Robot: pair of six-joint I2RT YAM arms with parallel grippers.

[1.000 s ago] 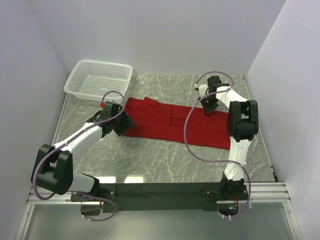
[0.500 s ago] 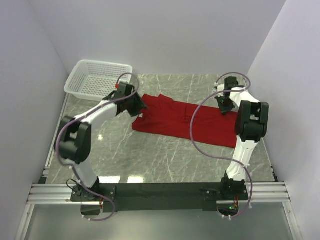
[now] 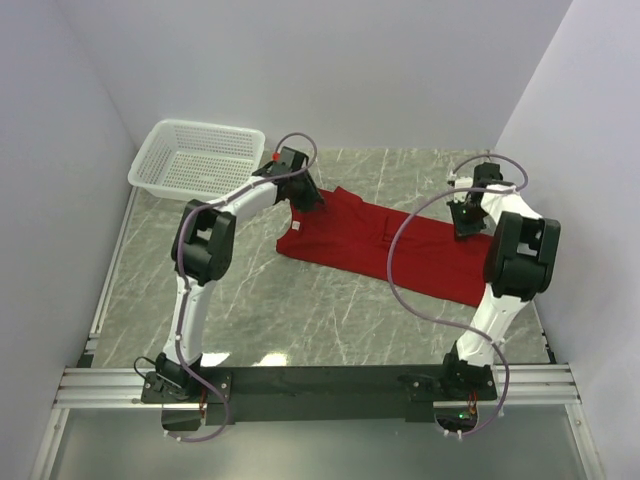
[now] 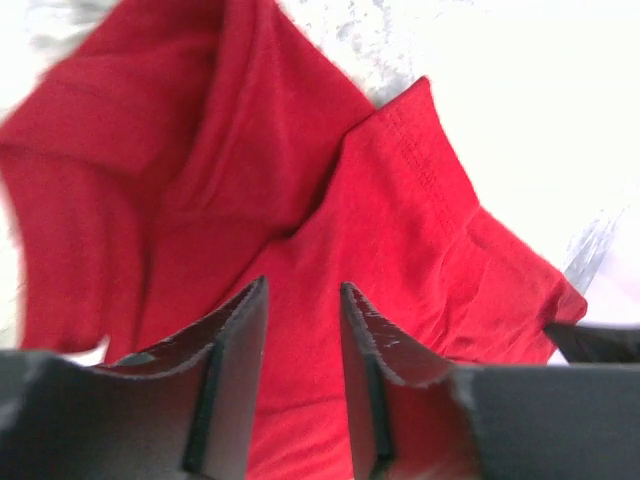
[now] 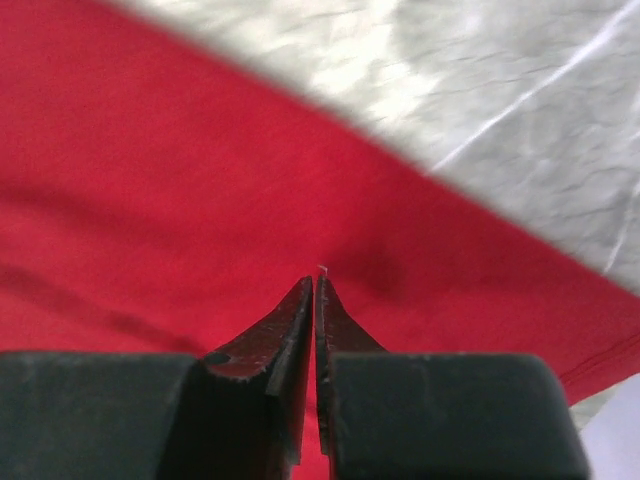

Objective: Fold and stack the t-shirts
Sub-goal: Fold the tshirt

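Note:
One red t-shirt (image 3: 380, 245) lies spread lengthwise across the marble table (image 3: 300, 310). My left gripper (image 3: 303, 198) is at the shirt's far left end, jaws open with a narrow gap and nothing between them. In the left wrist view (image 4: 303, 285) it hovers just over rumpled red cloth (image 4: 300, 180) with a sleeve hem. My right gripper (image 3: 465, 218) is at the shirt's far right upper edge. In the right wrist view (image 5: 316, 278) its fingers are pressed together, tips down on the flat red cloth (image 5: 200, 180) near the shirt's edge.
A white mesh basket (image 3: 195, 155) stands at the back left corner, just left of my left arm. White walls close in the table on three sides. Bare marble (image 5: 480, 90) shows beyond the shirt's edge in the right wrist view.
Both arms have swung to the right, the left one also farther back. The shirt has slid right with them. My left gripper went from the shirt's near left edge to its far left end.

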